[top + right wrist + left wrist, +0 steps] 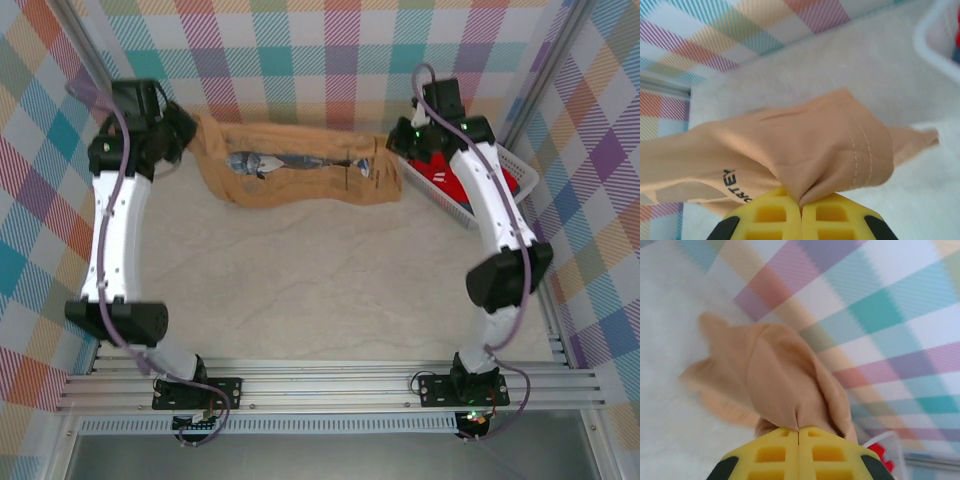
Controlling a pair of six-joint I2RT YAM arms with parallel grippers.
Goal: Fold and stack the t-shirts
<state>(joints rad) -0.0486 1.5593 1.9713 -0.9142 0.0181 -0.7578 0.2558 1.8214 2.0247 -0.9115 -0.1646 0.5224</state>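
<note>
a tan-orange soft cloth t-shirt (pixel 300 170) with a blue cartoon figure and dark lettering on its front is drawn out in a long, rumpled band across the pale worktop (pixel 320 290). it runs along the checked back wall (pixel 320 50), leftward from a white plastic lattice basket (pixel 527 172). the basket sits at the back right of the worktop, and the shirt's right end comes up to the basket's left corner.

the right end effector (pixel 402 143) is at that same corner of the basket. in the right wrist view its yellow fingers (pixel 775 215) are pressed together on a gathered fold of the tan cloth, beside a stitched hem and a bit of the dark lettering. the cloth fans out from the pinch and hangs clear of the worktop there, and the basket's white rim is at the upper right of that view.

the left end effector (pixel 188 135) is well apart from the basket, at the shirt's other end near the back wall. in the left wrist view its yellow fingers (pixel 771 455) are closed tight on a bunched peak of tan fabric, which rises off the worktop in front of the checked wall.

a bright red soft cloth t-shirt (pixel 445 180) lies inside the basket, partly hidden under the right arm's white link (pixel 490 200).
</note>
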